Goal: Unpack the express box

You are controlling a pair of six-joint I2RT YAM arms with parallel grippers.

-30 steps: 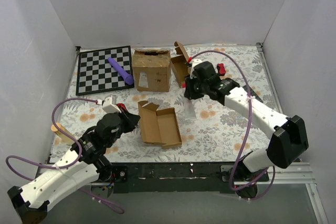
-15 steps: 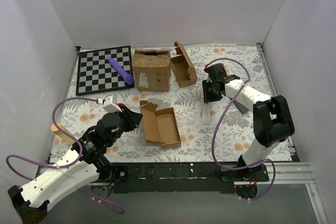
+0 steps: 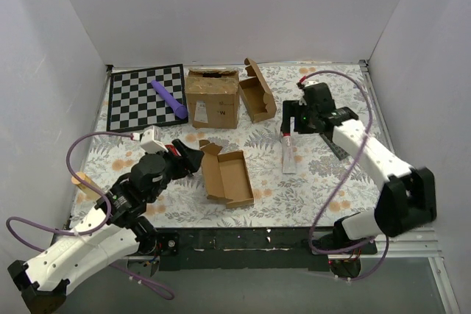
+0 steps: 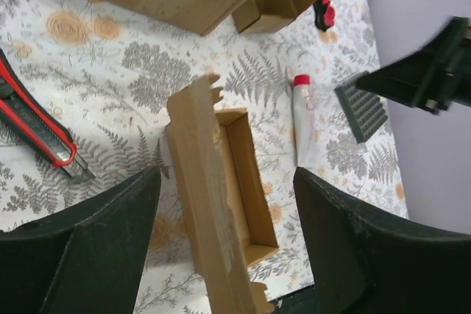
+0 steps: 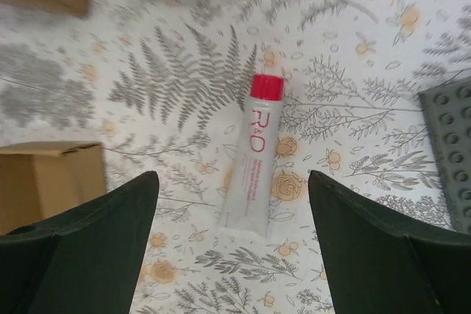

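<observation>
The express box [image 3: 228,176] lies open in the middle of the floral table, its tray empty and its lid [image 4: 202,204] standing up along the left side. My left gripper [image 3: 193,161] is open around that lid, which rises between the spread fingers [image 4: 110,233] with a gap on both sides. A white tube with a red cap [image 3: 288,154] lies flat on the cloth right of the box. My right gripper [image 3: 296,119] hovers open above the tube [image 5: 252,159], holding nothing.
A large printed carton [image 3: 212,98] and another small open mailer [image 3: 257,97] stand at the back. A chessboard [image 3: 146,97] with a purple stick [image 3: 169,98] lies back left. A red-black knife [image 4: 37,134] lies left of the box, a grey studded plate [image 3: 335,148] right of the tube.
Both grippers have opened. The left one let go of the box lid. The right one put the tube down on the cloth and drew back above it.
</observation>
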